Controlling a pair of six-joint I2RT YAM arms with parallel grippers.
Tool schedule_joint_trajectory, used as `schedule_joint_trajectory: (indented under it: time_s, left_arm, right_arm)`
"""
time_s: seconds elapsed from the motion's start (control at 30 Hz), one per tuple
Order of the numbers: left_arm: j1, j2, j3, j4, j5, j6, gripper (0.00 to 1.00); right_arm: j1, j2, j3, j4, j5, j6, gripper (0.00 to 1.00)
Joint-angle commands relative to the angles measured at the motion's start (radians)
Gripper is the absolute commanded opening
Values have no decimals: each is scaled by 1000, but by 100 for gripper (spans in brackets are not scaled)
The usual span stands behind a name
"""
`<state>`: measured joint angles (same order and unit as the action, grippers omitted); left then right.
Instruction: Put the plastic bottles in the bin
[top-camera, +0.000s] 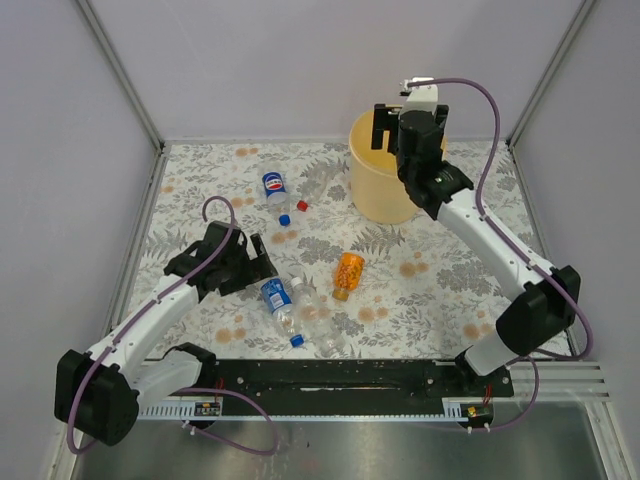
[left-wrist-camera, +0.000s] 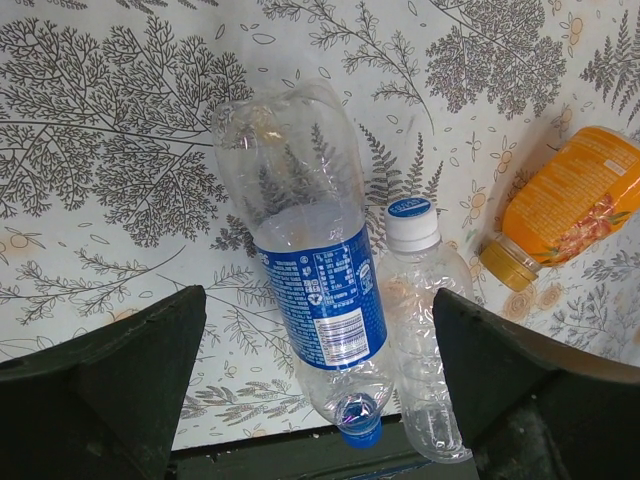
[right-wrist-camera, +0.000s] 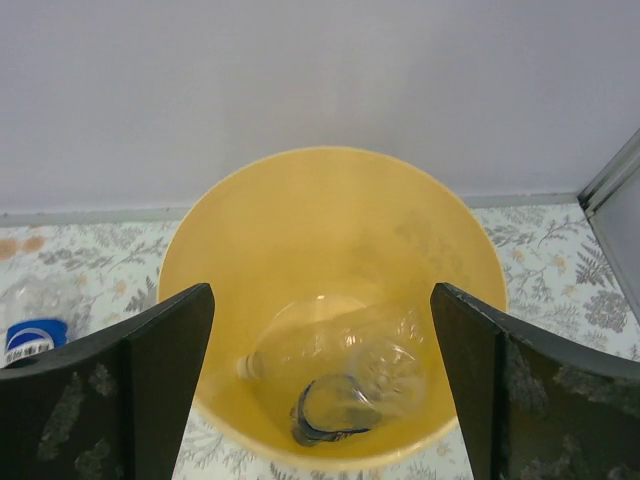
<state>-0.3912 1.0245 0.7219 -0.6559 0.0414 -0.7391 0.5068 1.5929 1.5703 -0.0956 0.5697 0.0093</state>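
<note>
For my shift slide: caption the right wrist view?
Open right gripper hovers over the bin, clear bottles lying inside.

There is one large round pale yellow-orange plastic bin (top-camera: 371, 190). Four plastic bottles lie outside it. Two of them are clear with blue labels: the far blue-labelled bottle (top-camera: 274, 186) and the near blue-labelled bottle (top-camera: 276, 300). There is also one plain clear bottle with a white cap (top-camera: 318, 325) and one orange bottle (top-camera: 349, 271). Inside the bin lie crumpled clear bottles (right-wrist-camera: 385, 365), one for certain and perhaps two; the exact count cannot be told. There is one loose cap: one small red cap (top-camera: 302, 206).
</note>
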Motion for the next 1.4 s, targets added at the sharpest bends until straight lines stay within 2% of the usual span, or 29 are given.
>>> schedule_joint_trajectory:
  time_s: [0.0, 0.1, 0.23, 0.33, 0.47, 0.6, 0.77, 1.13, 1.27, 1.37]
  left_arm:
    - [-5, 5, 27, 16, -32, 24, 99]
    - [-5, 19, 56, -8, -37, 37, 99]
    - [-3, 25, 88, -17, -28, 43, 99]
    - [-5, 25, 106, -27, -37, 49, 99]
    - [-3, 26, 120, -39, -74, 61, 99]
    - [-3, 32, 113, -57, -116, 44, 99]
    - [-3, 43, 102, -56, -107, 32, 99]
    - [-3, 22, 86, -39, -74, 34, 99]
    - [-3, -13, 74, -24, -77, 23, 99]
    - [-3, -21, 76, -24, -92, 26, 99]
  right_arm:
    - [85, -142, -110, -33, -60, 46, 99]
    - [148, -183, -189, -104, -97, 96, 99]
    - [190, -229, -309, -162, -197, 265, 99]
    - [208, -272, -415, -161, -237, 386, 100]
    - [245, -327, -555, -133, -286, 471, 99]
    - [277, -286, -581, -211, -369, 523, 99]
    - [280, -237, -719, -49, -418, 659, 99]
    - [277, -44, -710, 22, -430, 739, 99]
    - [279, -51, -736, 63, -435, 756, 82]
    - [279, -62, -748, 69, -429, 759, 74]
